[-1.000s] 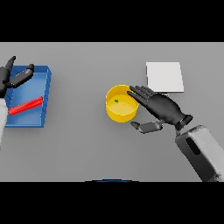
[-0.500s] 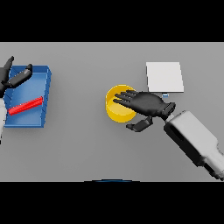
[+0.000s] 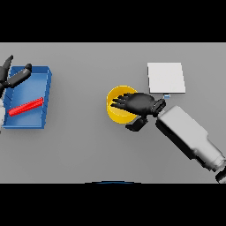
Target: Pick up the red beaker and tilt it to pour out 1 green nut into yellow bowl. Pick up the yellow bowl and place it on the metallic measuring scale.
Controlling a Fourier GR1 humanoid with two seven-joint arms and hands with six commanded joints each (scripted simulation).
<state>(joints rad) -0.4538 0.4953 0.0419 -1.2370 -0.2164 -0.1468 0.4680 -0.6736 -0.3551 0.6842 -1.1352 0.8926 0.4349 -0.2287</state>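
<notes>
A: Which step is this?

B: The bowl pickup, I'd judge. The round yellow bowl (image 3: 115, 108) sits at frame centre, and the right hand (image 3: 137, 104) lies over its right rim, fingers spread across the opening, thumb outside.

A: Next?

B: Close, lift, carry to the flat metallic measuring scale (image 3: 166, 77) upper right. The left hand (image 3: 13, 76) rests spread at the blue tray (image 3: 39, 84), upper left.

At frame centre the bowl (image 3: 114, 111) was yellow; the hand (image 3: 137, 103) over it was black. The scale (image 3: 166, 77), upper right, was pale grey-white. At left, a blue tray (image 3: 33, 75) held a red beaker (image 3: 26, 107).
</notes>
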